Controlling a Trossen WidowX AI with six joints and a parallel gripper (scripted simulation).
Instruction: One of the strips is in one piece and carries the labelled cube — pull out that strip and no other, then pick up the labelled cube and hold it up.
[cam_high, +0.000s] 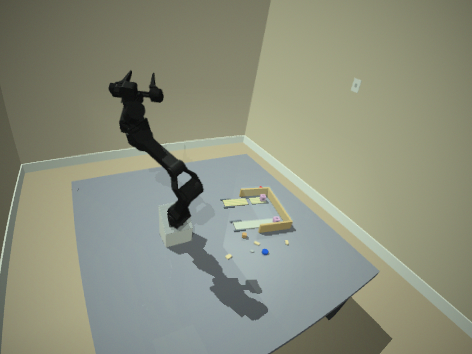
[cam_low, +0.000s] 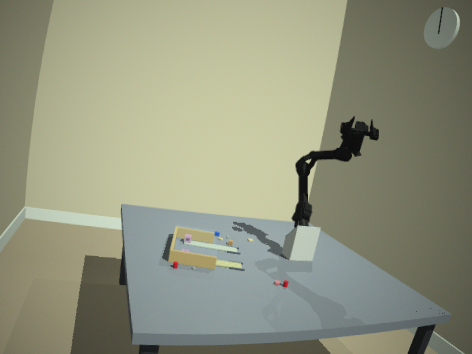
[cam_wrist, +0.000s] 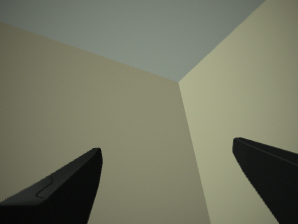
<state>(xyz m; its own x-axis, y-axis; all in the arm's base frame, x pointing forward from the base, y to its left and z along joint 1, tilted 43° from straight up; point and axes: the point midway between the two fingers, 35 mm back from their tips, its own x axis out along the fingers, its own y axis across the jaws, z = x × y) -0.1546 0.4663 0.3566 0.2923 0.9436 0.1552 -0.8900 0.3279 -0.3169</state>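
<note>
A pale green strip (cam_high: 249, 225) (cam_low: 210, 246) looks to be in one piece and carries a pink cube (cam_high: 276, 219) (cam_low: 188, 238) at its far end, by the tray wall. A yellow strip (cam_high: 235, 202) (cam_low: 229, 265) shows a gap between two pieces; a second pink cube (cam_high: 263, 197) (cam_low: 185, 251) sits on its far piece. The cube by the green strip shows a dark mark in the exterior view; marks on the other cannot be read. My gripper (cam_high: 142, 75) (cam_low: 363, 121) (cam_wrist: 167, 149) is open and empty, raised high above the table and far from both strips.
A tan wall frame (cam_high: 281, 208) (cam_low: 195, 259) stands around the strips' far ends. Beside it lie a blue piece (cam_high: 265, 252) (cam_low: 217, 234), an orange block (cam_high: 244, 235) and several small tan bits. Red pieces (cam_low: 175, 265) (cam_low: 285, 283) lie on the other side.
</note>
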